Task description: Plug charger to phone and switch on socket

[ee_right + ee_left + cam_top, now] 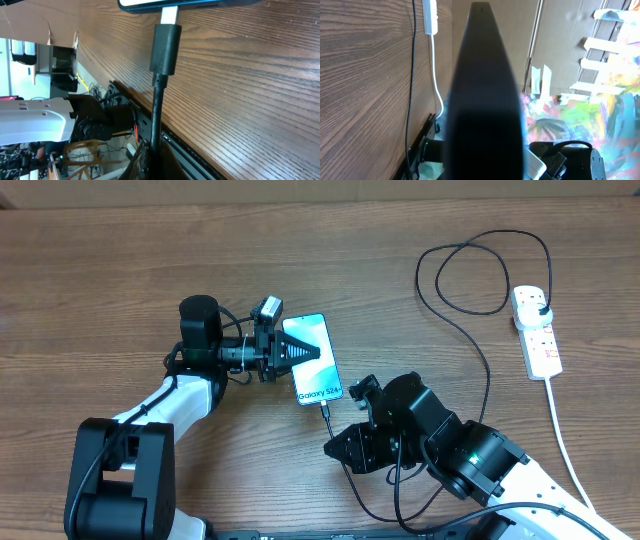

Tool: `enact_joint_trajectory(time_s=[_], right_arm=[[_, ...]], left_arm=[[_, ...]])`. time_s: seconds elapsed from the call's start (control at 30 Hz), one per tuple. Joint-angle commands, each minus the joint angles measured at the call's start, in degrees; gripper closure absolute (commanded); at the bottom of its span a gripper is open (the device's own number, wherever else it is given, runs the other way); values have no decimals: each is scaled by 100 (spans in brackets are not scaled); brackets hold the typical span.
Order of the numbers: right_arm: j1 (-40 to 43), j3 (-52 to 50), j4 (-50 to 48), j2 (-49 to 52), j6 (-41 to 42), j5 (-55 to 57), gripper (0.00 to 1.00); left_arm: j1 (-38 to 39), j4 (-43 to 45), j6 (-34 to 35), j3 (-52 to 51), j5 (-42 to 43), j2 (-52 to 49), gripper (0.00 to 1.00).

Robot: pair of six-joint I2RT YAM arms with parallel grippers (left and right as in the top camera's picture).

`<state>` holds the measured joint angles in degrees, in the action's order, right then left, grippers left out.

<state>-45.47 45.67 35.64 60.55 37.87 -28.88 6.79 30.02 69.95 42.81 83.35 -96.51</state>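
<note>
At the phone [318, 385] edge, charger [165, 47] tip half seated; right gripper [149, 167] clamped on its cable; left gripper [312, 352] closed, pinning phone; risks bending if pushed askew.

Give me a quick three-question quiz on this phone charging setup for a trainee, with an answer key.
1. True or false: the charger has its connector tip at the edge of the phone.
2. Which tool grips the charger cable, left or right?
3. Fill in: the black plug sits in the white ____.

Key: 1 true; 2 the right tool; 3 socket.
</note>
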Motion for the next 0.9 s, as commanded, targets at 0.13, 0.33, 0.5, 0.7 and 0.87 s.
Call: enact_joint_trajectory(time_s=[0.13, 0.33, 0.5, 0.7, 0.87], right_arm=[[-33, -7, -26, 2, -37, 96, 96], [-33, -7, -22, 2, -37, 76, 96], [-33, -7, -22, 2, -35, 42, 96], [-33, -7, -4, 2, -37, 17, 96], [-33, -7, -4, 2, -37, 20, 96]], left_arm=[[37, 44, 103, 160, 212, 24, 96], [37, 44, 295, 160, 111, 24, 96], [37, 44, 297, 160, 76, 24, 96], [37, 44, 339, 160, -7, 24, 96], [37, 44, 337, 160, -13, 26, 96]])
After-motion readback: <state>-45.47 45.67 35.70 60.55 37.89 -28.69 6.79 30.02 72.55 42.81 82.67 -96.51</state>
